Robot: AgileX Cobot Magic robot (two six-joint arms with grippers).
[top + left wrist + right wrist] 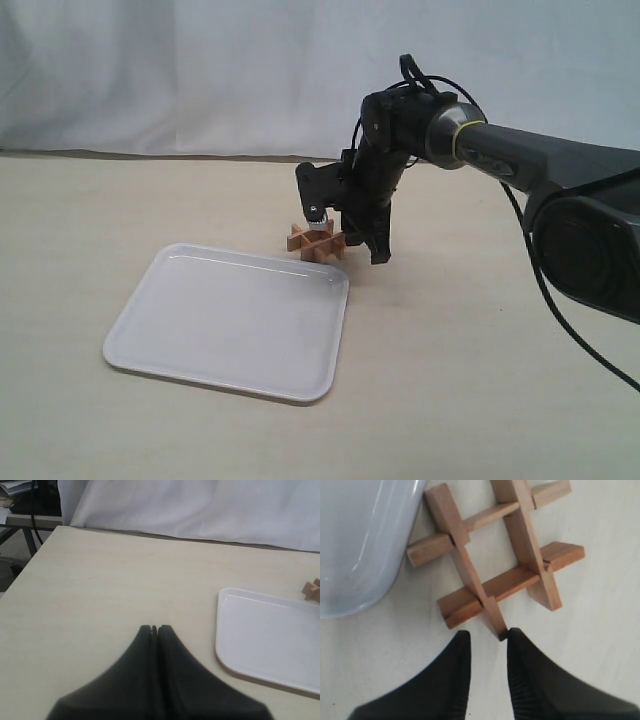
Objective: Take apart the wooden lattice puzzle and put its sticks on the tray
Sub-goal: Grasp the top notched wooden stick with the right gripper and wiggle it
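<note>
The wooden lattice puzzle (pixel 316 241) (pixel 492 555) lies assembled on the table just beyond the far right corner of the white tray (pixel 220 330) (pixel 355 555). Its crossed sticks are still interlocked. My right gripper (pixel 488 636) (pixel 350 240) hangs right over it, open, with one stick's end (pixel 499 626) touching the inner edge of one finger (pixel 520 645). Nothing is clamped between the fingers. My left gripper (pixel 155 628) is shut and empty over bare table, left of the tray (pixel 270 640); an edge of the puzzle (pixel 313 589) shows at the frame's side.
A white cloth backdrop (pixel 200 70) hangs behind the table. The table's left edge (pixel 30 565) shows in the left wrist view, with a desk and cables beyond it. The tray holds nothing.
</note>
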